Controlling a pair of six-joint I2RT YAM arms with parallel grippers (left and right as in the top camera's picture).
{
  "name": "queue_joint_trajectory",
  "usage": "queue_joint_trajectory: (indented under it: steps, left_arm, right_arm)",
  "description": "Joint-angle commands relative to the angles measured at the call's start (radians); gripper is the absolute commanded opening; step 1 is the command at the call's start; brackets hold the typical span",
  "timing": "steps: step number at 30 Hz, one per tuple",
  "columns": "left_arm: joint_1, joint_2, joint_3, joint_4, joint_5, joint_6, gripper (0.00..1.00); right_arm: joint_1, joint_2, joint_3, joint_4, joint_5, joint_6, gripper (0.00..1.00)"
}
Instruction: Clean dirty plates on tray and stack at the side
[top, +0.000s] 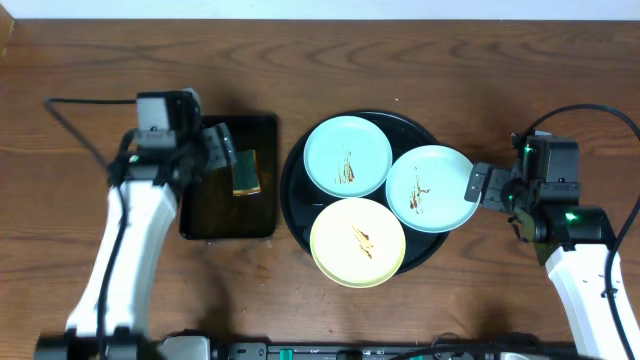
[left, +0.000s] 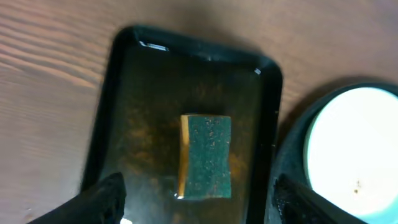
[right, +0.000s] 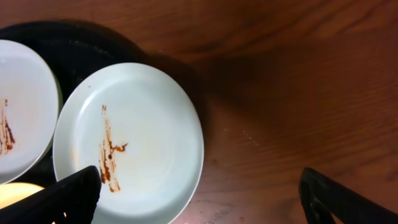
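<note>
Three plates sat close together on the round black tray (top: 296, 196), none of them stacked, each marked with thin brown smears. One pale blue plate (top: 347, 157) lay at the far left of the tray. The yellow plate (top: 358, 241) lay at the near side, its front edge reaching the rim. The other pale blue plate (top: 431, 189) lay on the right, and its outer edge hung past the rim over the wooden tabletop (top: 450, 70).

The right end effector (top: 479, 186) was at that overhanging edge. In the right wrist view its fingers (right: 74, 196) stood wide apart, with the plate's right rim (right: 186, 137) lying between them. Neither finger touched the plate.

To the left of the round tray, just beside it, lay a smaller rectangular tray (top: 228, 215), black and glossy. A sponge (top: 246, 172) rested in it just right of the middle, green face up with a yellow layer along one side. The left end effector (top: 218, 150) hung over this tray, and in the left wrist view its fingers (left: 106, 199) were spread on either side of the sponge (left: 205, 155), not closed on it.
</note>
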Motion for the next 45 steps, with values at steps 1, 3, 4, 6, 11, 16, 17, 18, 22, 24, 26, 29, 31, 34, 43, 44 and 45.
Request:
queue_joint_trajectory:
  steps: [1, 3, 4, 6, 11, 16, 17, 18, 22, 24, 26, 29, 31, 34, 43, 44, 45]
  left_arm:
    - [-0.040, 0.113, 0.016, 0.030, 0.003, -0.003, 0.76]
    - [-0.061, 0.156, 0.016, 0.045, -0.024, -0.003, 0.76]
    - [-0.072, 0.177, 0.016, 0.051, -0.053, -0.003, 0.76]
    - [-0.094, 0.217, 0.016, 0.055, -0.101, -0.006, 0.76]
    - [-0.131, 0.299, 0.016, 0.061, -0.138, -0.015, 0.73]
    - [-0.146, 0.340, 0.016, 0.074, -0.149, -0.020, 0.72]
    - [-0.148, 0.345, 0.016, 0.076, -0.149, -0.020, 0.71]
    - [-0.148, 0.348, 0.016, 0.077, -0.149, -0.020, 0.71]
    - [-0.148, 0.362, 0.015, 0.081, -0.149, -0.034, 0.69]
    - [-0.149, 0.367, 0.015, 0.081, -0.148, -0.049, 0.68]
    - [-0.150, 0.368, 0.015, 0.081, -0.148, -0.053, 0.66]
    - [-0.150, 0.368, 0.015, 0.080, -0.148, -0.056, 0.64]
    - [-0.150, 0.368, 0.011, 0.080, -0.148, -0.064, 0.64]
    - [-0.150, 0.368, 0.005, 0.081, -0.148, -0.079, 0.63]
    - [-0.150, 0.368, -0.008, 0.081, -0.148, -0.082, 0.55]
    - [-0.150, 0.368, -0.008, 0.081, -0.148, -0.082, 0.53]
    - [-0.150, 0.368, -0.008, 0.081, -0.148, -0.083, 0.53]
  right_arm:
    - [0.007, 0.005, 0.019, -0.003, 0.009, 0.023, 0.99]
    - [0.007, 0.005, 0.019, -0.003, 0.000, 0.023, 0.99]
    - [0.007, 0.005, 0.019, -0.003, -0.004, 0.023, 0.99]
    - [0.007, 0.006, 0.019, -0.003, -0.006, 0.023, 0.99]
    - [0.007, 0.007, 0.019, -0.003, -0.006, 0.023, 0.99]
    - [0.007, 0.007, 0.019, -0.003, -0.007, 0.023, 0.99]
    - [0.007, 0.007, 0.019, -0.003, -0.006, 0.023, 0.99]
    - [0.007, 0.007, 0.019, -0.003, -0.006, 0.023, 0.99]
    - [0.007, 0.007, 0.019, -0.004, -0.008, 0.023, 0.99]
    - [0.007, 0.007, 0.019, -0.003, -0.012, 0.023, 0.99]
    - [0.007, 0.007, 0.019, -0.003, -0.015, 0.023, 0.99]
    - [0.007, 0.007, 0.019, -0.003, -0.015, 0.023, 0.99]
    - [0.007, 0.007, 0.019, -0.003, -0.015, 0.023, 0.99]
    - [0.007, 0.007, 0.019, -0.003, -0.018, 0.023, 0.99]
    - [0.007, 0.007, 0.019, -0.003, -0.022, 0.023, 0.99]
    - [0.007, 0.007, 0.019, -0.003, -0.023, 0.023, 0.99]
    - [0.007, 0.007, 0.019, -0.003, -0.023, 0.023, 0.99]
